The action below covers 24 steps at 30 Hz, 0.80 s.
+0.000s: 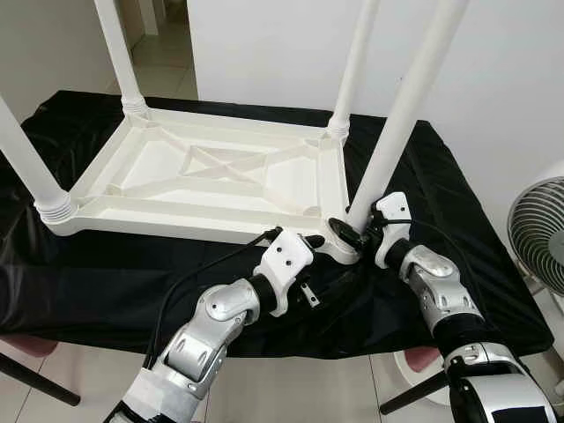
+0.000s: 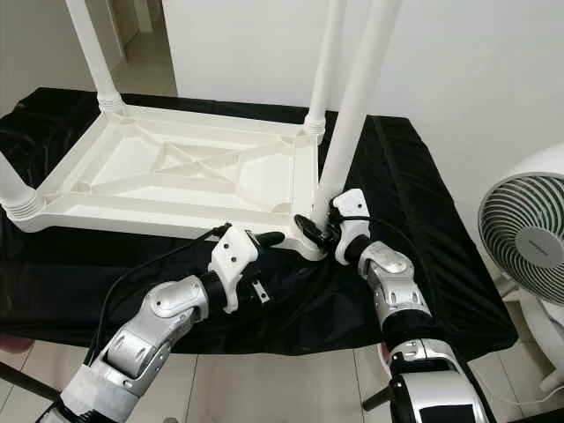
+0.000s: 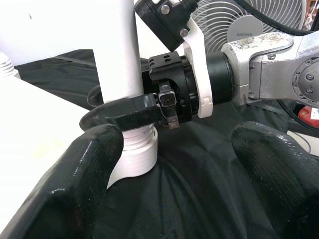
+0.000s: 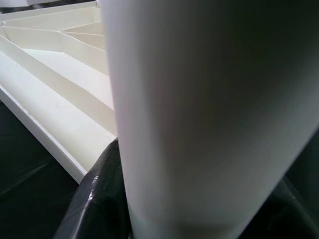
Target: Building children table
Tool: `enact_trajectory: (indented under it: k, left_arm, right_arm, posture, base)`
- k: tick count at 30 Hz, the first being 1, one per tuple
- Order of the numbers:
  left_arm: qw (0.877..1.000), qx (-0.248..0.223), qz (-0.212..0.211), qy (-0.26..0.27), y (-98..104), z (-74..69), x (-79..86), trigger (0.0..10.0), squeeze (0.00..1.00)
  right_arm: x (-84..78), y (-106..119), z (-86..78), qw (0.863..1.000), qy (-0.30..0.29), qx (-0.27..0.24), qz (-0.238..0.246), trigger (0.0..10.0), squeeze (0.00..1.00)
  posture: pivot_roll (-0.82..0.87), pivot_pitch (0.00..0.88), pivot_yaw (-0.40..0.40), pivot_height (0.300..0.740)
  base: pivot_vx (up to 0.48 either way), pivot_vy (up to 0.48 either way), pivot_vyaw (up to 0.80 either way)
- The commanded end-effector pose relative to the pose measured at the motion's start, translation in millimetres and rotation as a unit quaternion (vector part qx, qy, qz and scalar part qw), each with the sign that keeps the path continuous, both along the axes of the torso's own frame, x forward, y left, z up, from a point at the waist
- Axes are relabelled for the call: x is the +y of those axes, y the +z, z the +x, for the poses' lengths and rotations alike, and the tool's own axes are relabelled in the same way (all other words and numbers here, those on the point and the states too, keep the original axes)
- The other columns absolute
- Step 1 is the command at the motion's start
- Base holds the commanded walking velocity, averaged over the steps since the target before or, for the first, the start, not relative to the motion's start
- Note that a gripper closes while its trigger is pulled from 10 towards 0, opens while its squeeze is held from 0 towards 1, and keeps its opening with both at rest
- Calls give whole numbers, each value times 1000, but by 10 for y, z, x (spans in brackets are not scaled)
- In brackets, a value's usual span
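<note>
Glossy black right tool (image 1: pixel 352 231) clamps smooth white table leg (image 1: pixel 401 115); left tool (image 3: pixel 174 164) gapes over black cloth (image 1: pixel 132 273).

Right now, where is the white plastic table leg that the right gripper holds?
The white plastic table leg stands in the near right corner socket of the upturned white table top, gripped near its base by the right gripper, on the black cloth.

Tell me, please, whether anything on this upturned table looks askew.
Yes: the near-right leg leans off vertical, tilted compared with the other three. The right gripper is clamped round its base at the corner socket, where it looks seated.
</note>
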State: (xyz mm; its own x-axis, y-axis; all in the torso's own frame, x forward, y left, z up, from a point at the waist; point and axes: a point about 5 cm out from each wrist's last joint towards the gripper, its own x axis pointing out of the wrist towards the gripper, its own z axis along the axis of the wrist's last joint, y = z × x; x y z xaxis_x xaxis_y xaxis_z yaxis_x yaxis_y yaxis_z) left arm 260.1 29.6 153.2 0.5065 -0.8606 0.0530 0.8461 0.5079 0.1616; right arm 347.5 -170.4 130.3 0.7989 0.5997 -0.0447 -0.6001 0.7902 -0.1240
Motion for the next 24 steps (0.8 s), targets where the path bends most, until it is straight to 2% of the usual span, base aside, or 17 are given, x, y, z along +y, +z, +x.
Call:
enact_trajectory:
  k: [1, 7, 8, 15, 21, 23, 24]
  left_arm:
    - [1000, -1, 8, -6, -3, 3, 2, 10000, 0]
    - [1000, 0, 9, -7, -7, -5, 1, 10000, 0]
    - [1000, 1, 8, -8, -8, -9, -5, 10000, 0]
    - [1000, 3, 7, -10, -14, -23, -13, 10000, 0]
    - [1000, 4, 6, -9, -18, -25, -13, 10000, 0]
    - [1000, 4, 6, -9, -18, -25, -13, 10000, 0]
    - [1000, 5, 6, -9, -18, -25, -11, 10000, 0]
  right_arm:
    - [28, -122, -33, 1000, 11, 28, -8, 0, 0]
    - [-20, -160, -43, 1000, -12, 24, 6, 0, 0]
    - [-29, -157, -45, 999, -24, 21, 9, 10000, 0]
    - [-30, -151, -53, 997, -68, 8, 17, 10000, 0]
    - [11, -117, -73, 978, -205, -2, 38, 10000, 0]
    - [11, -117, -73, 978, -205, -2, 38, 10000, 0]
    - [33, -134, -96, 972, -231, 4, 45, 10000, 0]
  posture:
    - [96, 32, -46, 740]
    - [90, 38, -44, 740]
    - [87, 41, -44, 740]
    - [83, 44, -46, 740]
    - [83, 47, -49, 740]
    - [83, 47, -49, 740]
    - [82, 49, -47, 740]
  base:
    - [0, 0, 0]
    - [0, 0, 0]
    - [0, 0, 0]
    - [0, 0, 0]
    - [0, 0, 0]
    - [0, 0, 0]
    - [0, 0, 0]
